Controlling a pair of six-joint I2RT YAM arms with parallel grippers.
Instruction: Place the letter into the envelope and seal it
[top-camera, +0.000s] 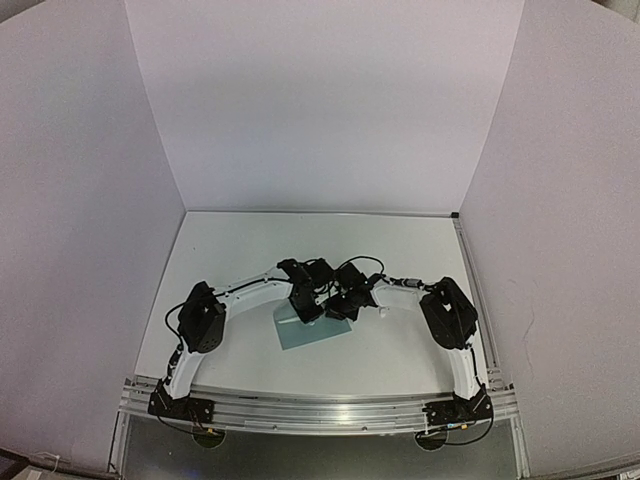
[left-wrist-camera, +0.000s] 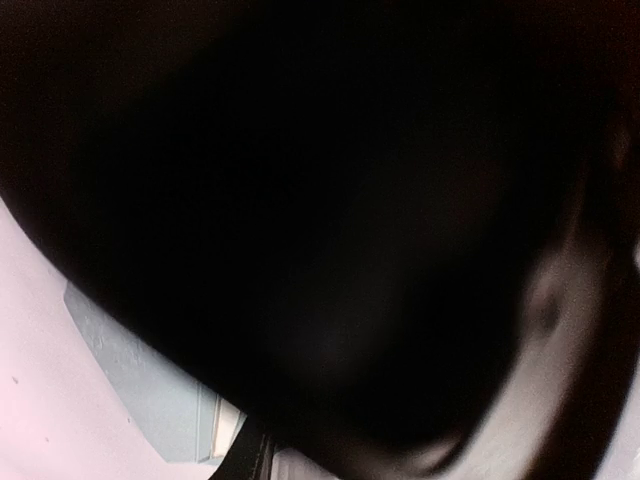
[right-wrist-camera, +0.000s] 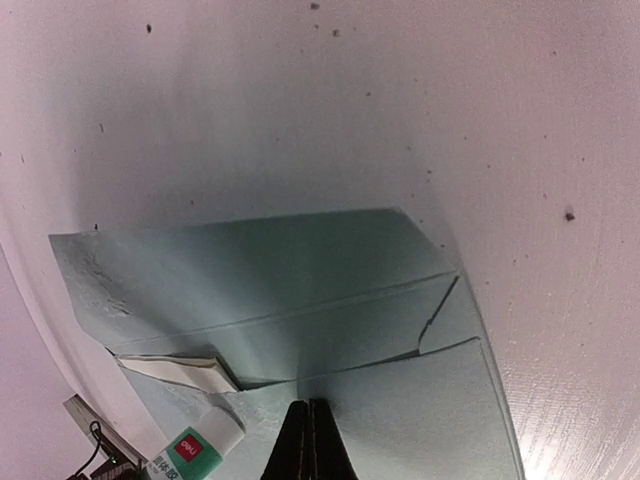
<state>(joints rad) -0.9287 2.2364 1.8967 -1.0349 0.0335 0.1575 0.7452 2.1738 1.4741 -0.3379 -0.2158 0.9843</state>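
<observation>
We are pressing the clenched right claw (right-wrist-camera: 308, 440) onto the envelope (right-wrist-camera: 300, 290) lying on the desk (right-wrist-camera: 400, 100), aiming for flat, even pressure beside the glue stick (right-wrist-camera: 195, 445); whether the left claw (top-camera: 303, 313) is clenched we cannot tell.

even soft overhead light, wide-angle bending at edges, left wrist view mostly black and blurred

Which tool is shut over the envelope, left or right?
The right tool: its fingers meet, with the tips over the teal envelope. The left tool can't be judged, because its wrist view is mostly black.
</observation>
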